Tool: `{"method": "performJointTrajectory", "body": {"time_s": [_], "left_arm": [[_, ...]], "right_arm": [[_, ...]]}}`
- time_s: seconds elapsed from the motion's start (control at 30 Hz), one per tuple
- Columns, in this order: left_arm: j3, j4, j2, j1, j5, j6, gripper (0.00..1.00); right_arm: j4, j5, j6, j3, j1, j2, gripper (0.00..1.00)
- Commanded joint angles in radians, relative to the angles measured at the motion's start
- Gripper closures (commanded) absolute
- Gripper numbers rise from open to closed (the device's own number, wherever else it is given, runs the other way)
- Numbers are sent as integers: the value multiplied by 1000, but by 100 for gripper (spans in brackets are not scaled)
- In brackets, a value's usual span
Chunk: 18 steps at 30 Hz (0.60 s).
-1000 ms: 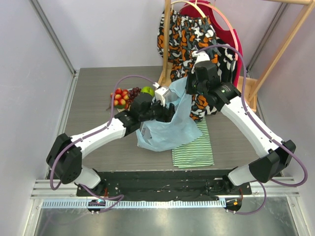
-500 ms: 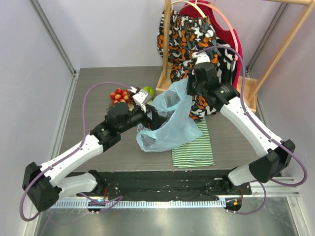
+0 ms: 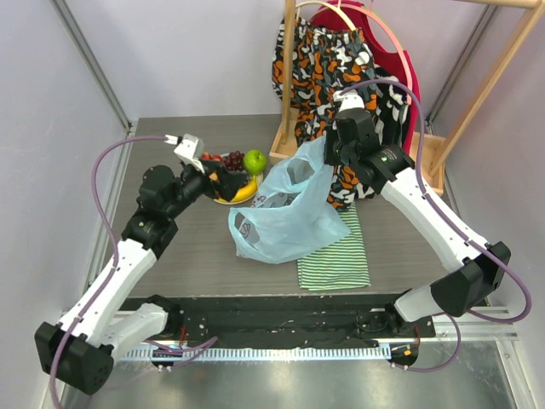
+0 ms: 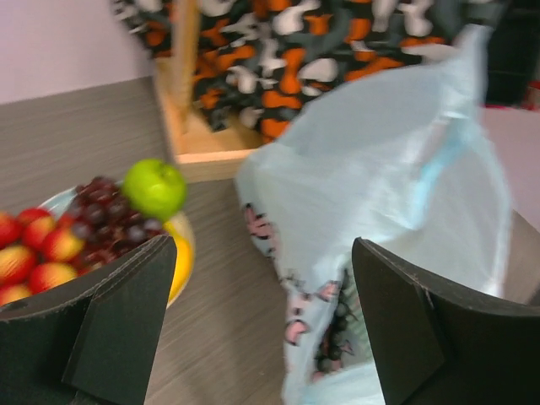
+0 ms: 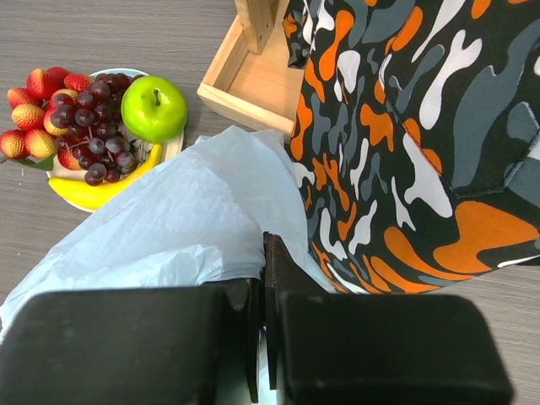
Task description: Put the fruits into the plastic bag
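The left pincer [image 4: 263,253] hangs over the left part of the grey, wood-grained tabletop [image 3: 170,247] with its two flat black fingers spread wide and nothing between them. It sits just beside a pale round plate [image 5: 110,72] that carries all the fruit. Glossy red strawberries [image 5: 29,114] are heaped on the plate's left side. A knobbly bunch of dark purple grapes [image 5: 97,126] lies in the middle. A smooth, round green apple [image 5: 153,108] with a short stem rests against the grapes on the right, and a curved yellow banana [image 5: 97,192] hugs the near rim under them.

Right of the plate and close to it, the plastic bag [image 3: 281,217] stands slumped on the tabletop. It is thin, crinkled, see-through light-blue film with a dark cartoon print low on its side. Its upper edge is pulled up toward the right, where the right pincer [image 5: 264,278] has its black fingers pressed together on a fold of the film.

A folded cloth [image 3: 336,256] with fine green and white stripes lies flat under the bag's right edge. Behind the right pincer hangs soft fabric [image 5: 405,126] blotched in orange, black, white and grey, draped on a pale wooden rack [image 3: 285,94] whose boxy base stands on the tabletop beside the plate.
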Motion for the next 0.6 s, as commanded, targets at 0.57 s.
{"method": "performJointTrajectory", "body": {"time_s": [0.57], "left_arm": [[528, -367, 600, 305, -159, -50, 33]], "right_arm": [[34, 24, -21, 8, -5, -39, 99]]}}
